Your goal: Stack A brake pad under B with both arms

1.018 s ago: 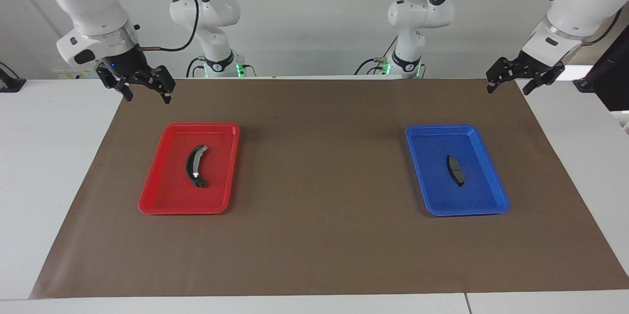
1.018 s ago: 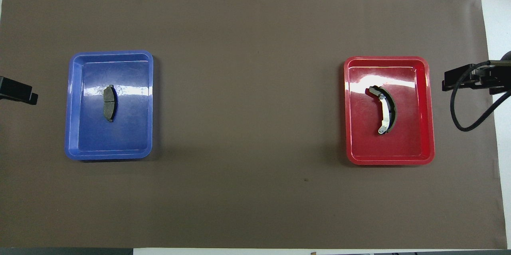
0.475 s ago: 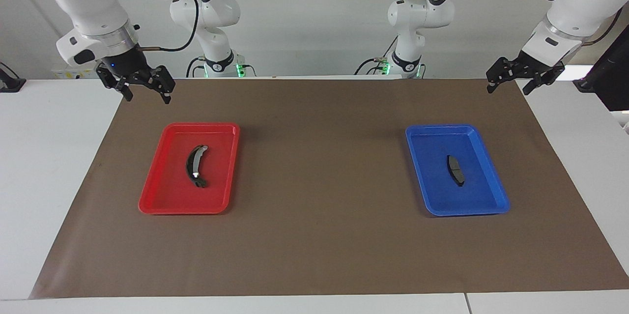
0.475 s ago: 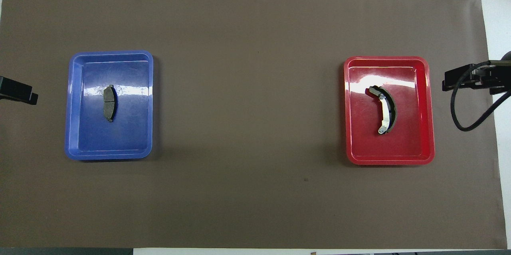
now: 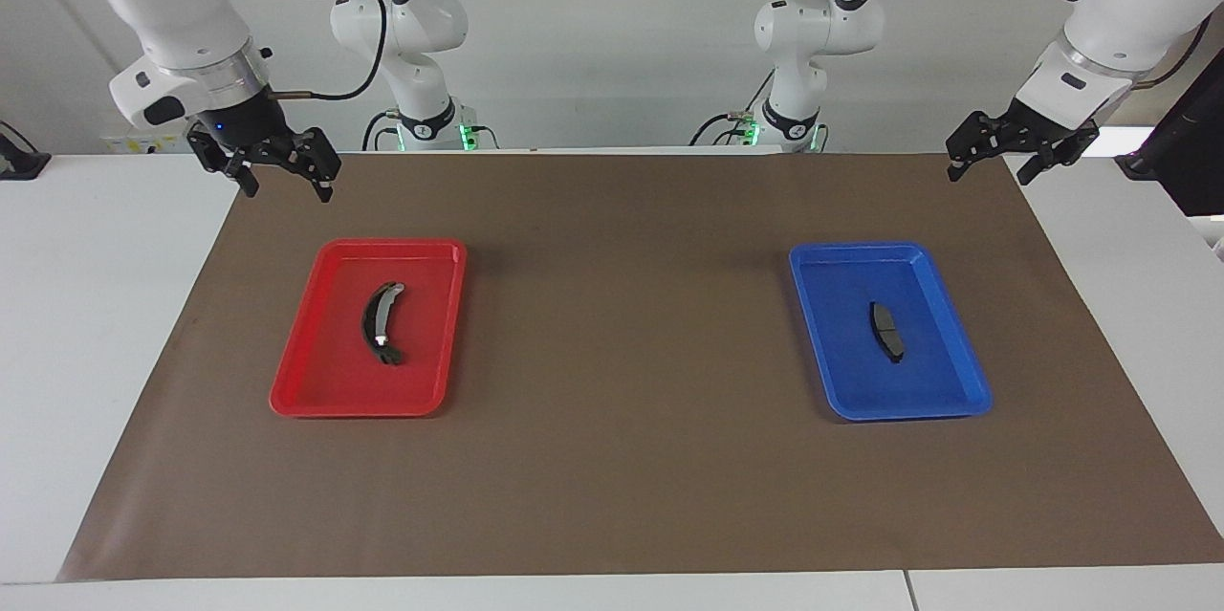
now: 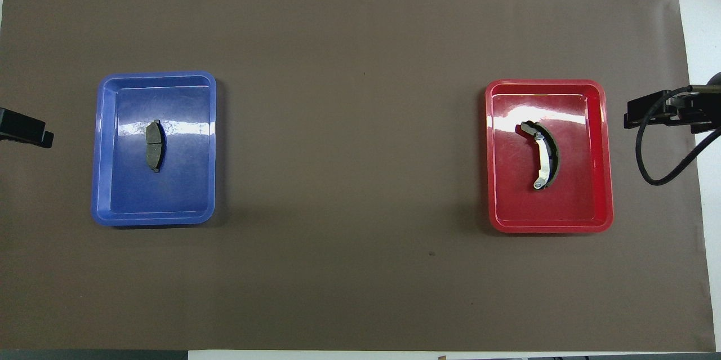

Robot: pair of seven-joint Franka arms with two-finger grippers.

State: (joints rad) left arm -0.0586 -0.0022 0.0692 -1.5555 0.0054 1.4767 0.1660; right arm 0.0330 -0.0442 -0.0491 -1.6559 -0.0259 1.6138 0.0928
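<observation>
Nothing moved; A brake pad well apart from left tool.

Red tray, blue tray, brown mat

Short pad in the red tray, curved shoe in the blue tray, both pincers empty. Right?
Trays are swapped. The short pad lies in the blue tray, the curved shoe in the red tray; the overhead view shows it. Left pincer and right pincer are empty.

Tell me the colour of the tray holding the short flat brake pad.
Blue tray, under the dark grey pad; clearest in the overhead view.
</observation>
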